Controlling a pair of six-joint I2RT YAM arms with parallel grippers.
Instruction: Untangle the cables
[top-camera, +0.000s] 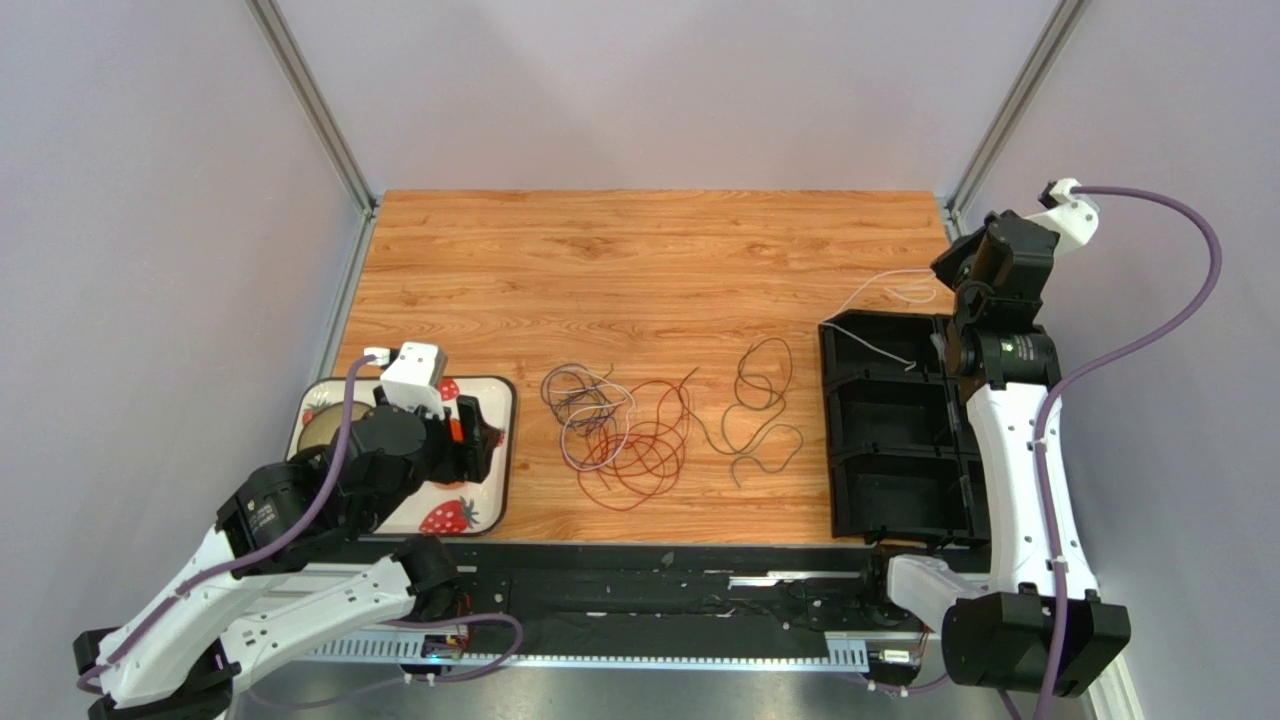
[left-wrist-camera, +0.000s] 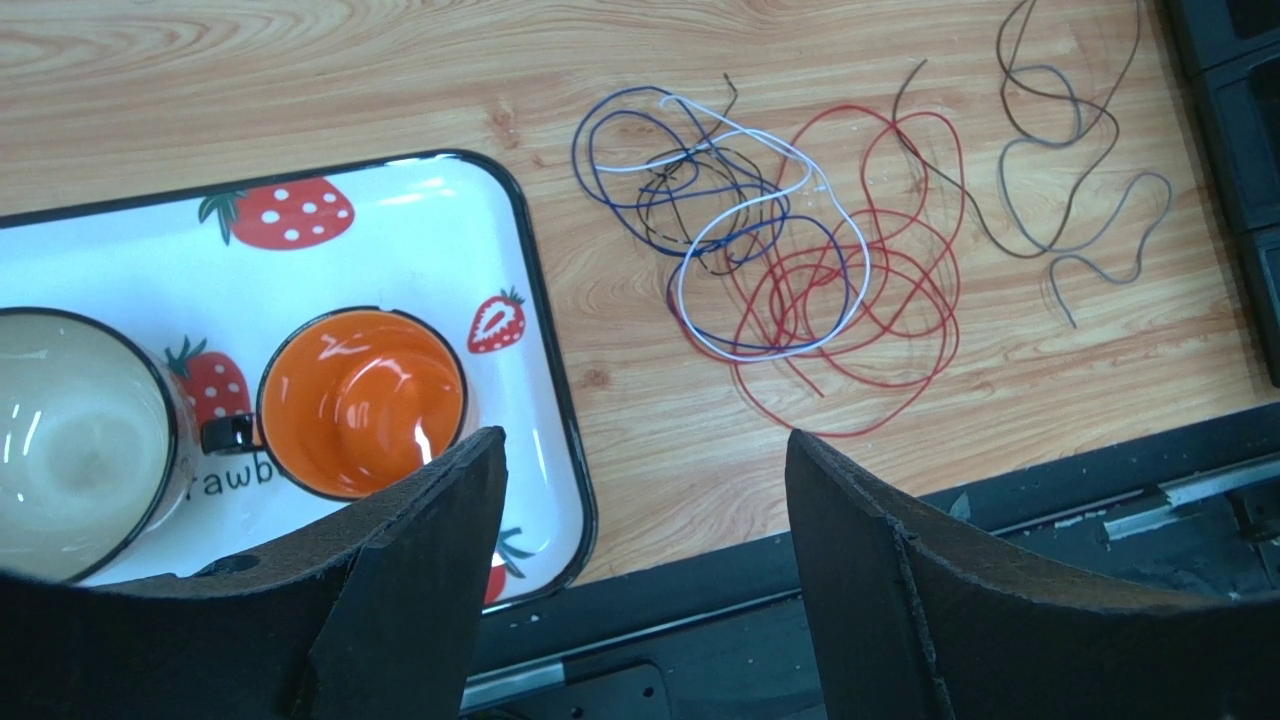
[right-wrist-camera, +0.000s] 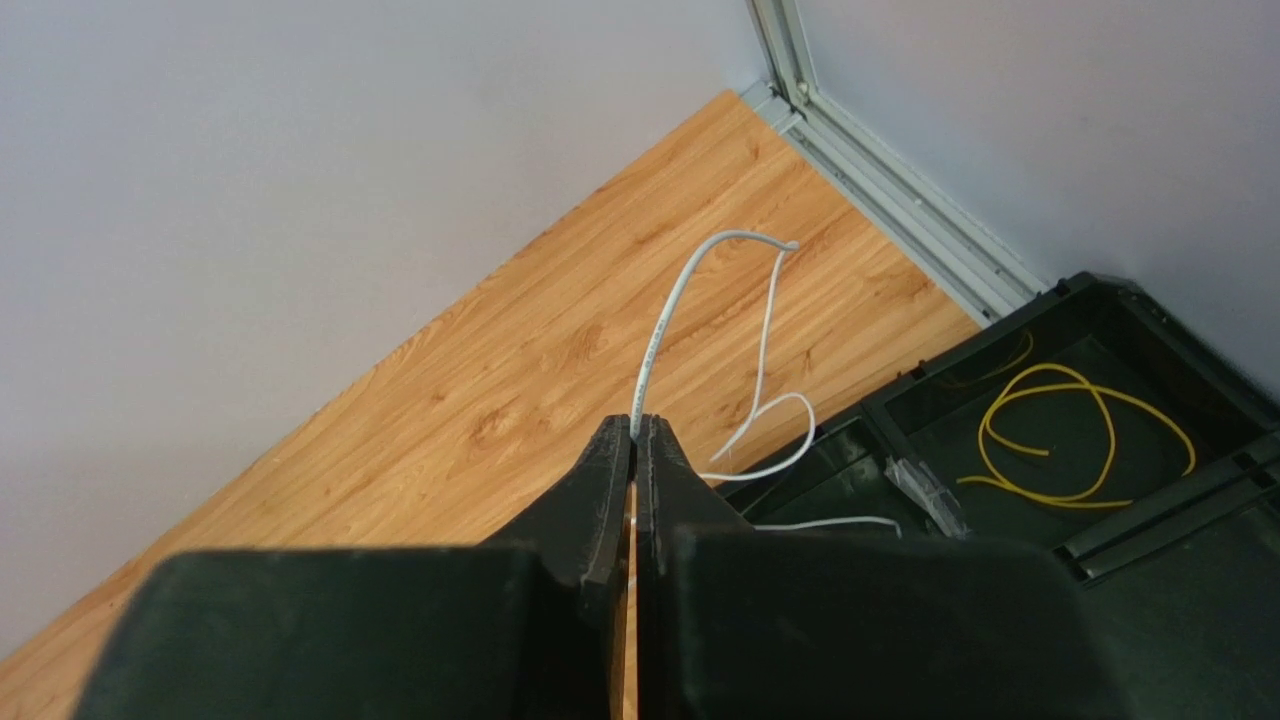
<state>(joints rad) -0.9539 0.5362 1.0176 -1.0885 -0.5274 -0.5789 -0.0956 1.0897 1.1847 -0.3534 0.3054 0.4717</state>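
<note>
The heap of cables (top-camera: 624, 428) sits on the tabletop (top-camera: 631, 255) well to the left of the black divided bin (top-camera: 828, 450). In it I make out a red cable (left-wrist-camera: 887, 285) coiled in many loose loops, a loose white cable (left-wrist-camera: 681, 285) sweeping over it in one wide arc, a blue cable (left-wrist-camera: 579, 150) and a thin dark cable (left-wrist-camera: 676, 188) knotted through the side farther from the bin. They cross one another repeatedly. Between that heap and the bin lies a grey cable (left-wrist-camera: 1074, 150), crossed with another dark cable that reaches the red loops, bent into a few open curves.

A yellow cable (right-wrist-camera: 1109, 398) is curled inside one compartment of the bin, touching nothing else that I can see. Over the bin's far end my right pincer (right-wrist-camera: 633, 435) is pressed together on a second, pinched white cable (right-wrist-camera: 657, 338). It rises from between the fingertips, arches over, and drops back toward the bin's rim.

My left pincer (left-wrist-camera: 643, 443) stands wide and holds nothing. It hangs on the side of the heap away from the bin, in from the near tabletop edge, with the heap well ahead of its jaws and nothing touching them. Beneath it is a strawberry-print tray (left-wrist-camera: 406, 195) carrying an orange cup (left-wrist-camera: 361, 402) and a pale cup (left-wrist-camera: 75, 443).
</note>
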